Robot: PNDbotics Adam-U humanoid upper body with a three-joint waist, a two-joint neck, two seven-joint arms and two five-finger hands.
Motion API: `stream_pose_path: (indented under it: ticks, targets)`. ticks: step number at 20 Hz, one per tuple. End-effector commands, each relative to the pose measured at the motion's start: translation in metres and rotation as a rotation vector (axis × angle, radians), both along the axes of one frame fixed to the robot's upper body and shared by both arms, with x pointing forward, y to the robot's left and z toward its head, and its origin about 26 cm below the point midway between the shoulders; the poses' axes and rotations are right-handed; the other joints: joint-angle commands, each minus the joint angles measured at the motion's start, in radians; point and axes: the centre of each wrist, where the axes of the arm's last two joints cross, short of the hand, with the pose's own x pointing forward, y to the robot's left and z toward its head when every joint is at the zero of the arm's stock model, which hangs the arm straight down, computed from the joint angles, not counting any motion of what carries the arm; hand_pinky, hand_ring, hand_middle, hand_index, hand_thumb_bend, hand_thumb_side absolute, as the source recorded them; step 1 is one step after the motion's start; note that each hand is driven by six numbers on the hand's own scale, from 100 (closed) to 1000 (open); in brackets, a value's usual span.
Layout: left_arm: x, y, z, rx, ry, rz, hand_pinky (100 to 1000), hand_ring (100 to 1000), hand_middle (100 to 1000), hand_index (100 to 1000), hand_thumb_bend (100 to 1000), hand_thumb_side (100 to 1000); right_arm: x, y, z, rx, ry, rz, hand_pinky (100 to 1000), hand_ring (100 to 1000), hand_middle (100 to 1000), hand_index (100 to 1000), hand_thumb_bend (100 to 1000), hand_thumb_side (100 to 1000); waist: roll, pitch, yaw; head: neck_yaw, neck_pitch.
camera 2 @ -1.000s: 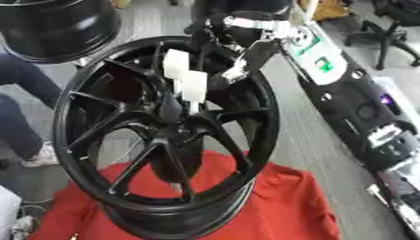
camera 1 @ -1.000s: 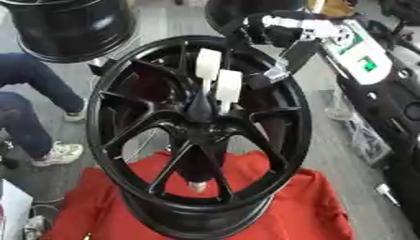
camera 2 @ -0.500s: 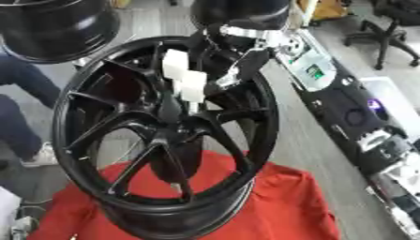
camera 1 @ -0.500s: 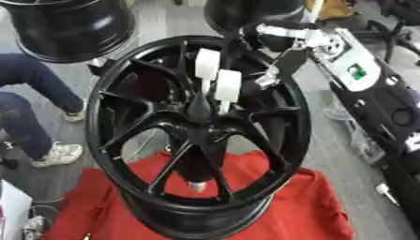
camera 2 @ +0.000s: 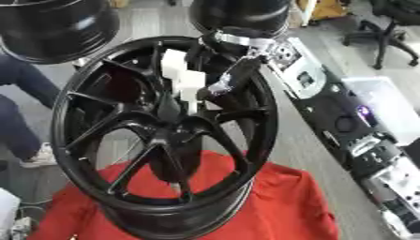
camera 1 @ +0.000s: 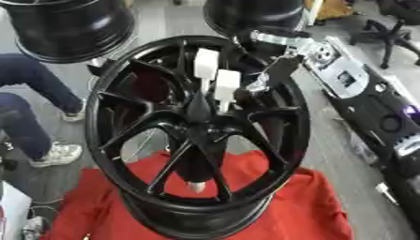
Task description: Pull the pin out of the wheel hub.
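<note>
A black spoked wheel [camera 1: 105,98] stands tilted on a red cloth [camera 1: 316,208]. Two pins with white block heads rise from its hub [camera 1: 199,129]: one pin [camera 1: 205,62] behind and a nearer pin [camera 1: 227,84] beside it. My right hand [camera 1: 267,76] comes in from the upper right on a silver wrist and sits just right of the nearer pin, touching or almost touching its head. Its dark shape blends with the spokes, so its hold is unclear. My left hand shows in neither view.
Two more black wheels stand behind, one at the upper left [camera 1: 70,28] and one at the top middle [camera 1: 254,14]. A person's legs and shoe [camera 1: 53,154] are at the left. My black right forearm reaches in along the right, with an office chair [camera 2: 386,33] beyond.
My right hand has come down and left, closer to the nearer pin's white head. The camera has shifted a little. The pins still stand in the hub.
</note>
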Motion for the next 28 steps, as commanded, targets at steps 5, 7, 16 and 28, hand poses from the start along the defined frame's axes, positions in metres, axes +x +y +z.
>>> stream_pose_path:
  ticks: [5,7,16,28]
  targets:
    - [0.001,0.002,0.007,0.012,-0.019,0.000,688,980,779,695,265,841,0.001,0.002,0.004,-0.003,-0.037,-0.022,808,789,667,671,642,316,0.000,-0.016,0.002,-0.005,-0.002]
    - [0.001,0.001,0.007,0.012,-0.019,0.000,688,980,779,695,265,842,0.001,0.003,0.002,-0.006,-0.038,-0.023,807,787,665,659,640,314,-0.001,-0.016,0.002,-0.006,-0.002]
    - [0.001,0.001,0.007,0.012,-0.020,0.000,688,980,779,694,265,842,0.001,0.006,-0.006,-0.015,-0.036,-0.033,802,780,650,613,630,302,-0.001,-0.015,0.003,-0.007,-0.002]
    - [0.001,0.001,0.007,0.013,-0.021,-0.001,688,980,779,694,265,841,0.000,0.007,-0.004,0.042,-0.062,-0.062,790,753,608,472,483,159,-0.001,-0.015,0.004,-0.008,-0.002]
